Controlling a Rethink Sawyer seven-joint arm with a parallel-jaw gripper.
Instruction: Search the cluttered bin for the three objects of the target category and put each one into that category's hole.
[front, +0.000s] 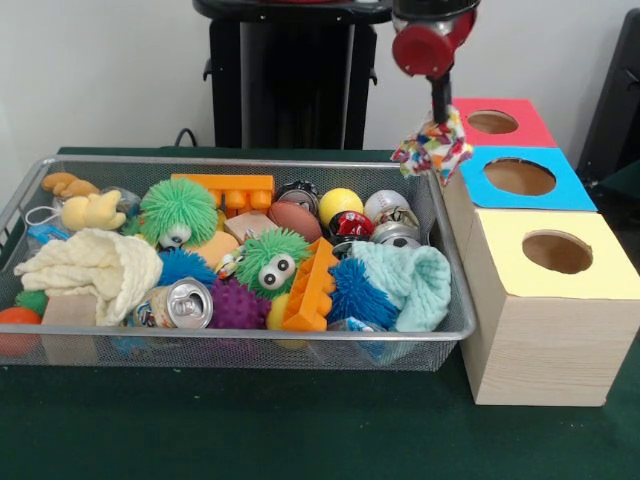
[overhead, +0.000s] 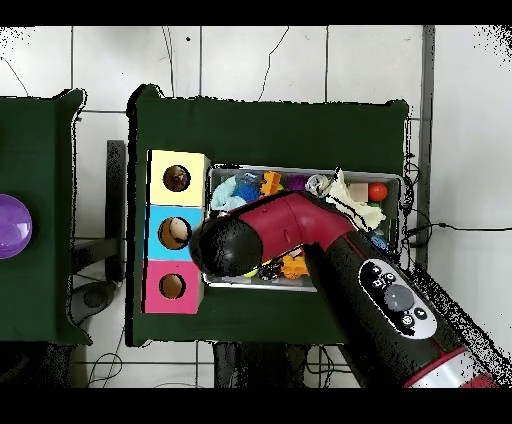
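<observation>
My gripper (front: 438, 120) hangs from the red wrist at the top right of the front view. It is shut on a crinkly white snack packet (front: 432, 147) with red, blue, green and yellow patches. The packet is held in the air above the far right corner of the wire mesh bin (front: 250, 334), next to the blue-surrounded box. The yellow-surrounded hole (front: 557, 252) sits in the nearest pale wooden box (front: 540, 350), to the right of the bin. In the overhead view the arm (overhead: 300, 225) hides the gripper and packet; the yellow hole (overhead: 177, 178) shows left of the bin (overhead: 300, 168). I cannot pick out other packets.
The bin holds spiky rubber balls (front: 178, 210), a silver drink can (front: 186, 303), orange bricks (front: 312, 285), knitted cloths (front: 410, 285) and small balls. A blue-surrounded hole (front: 519, 177) and a red-surrounded hole (front: 492, 122) lie behind the yellow one.
</observation>
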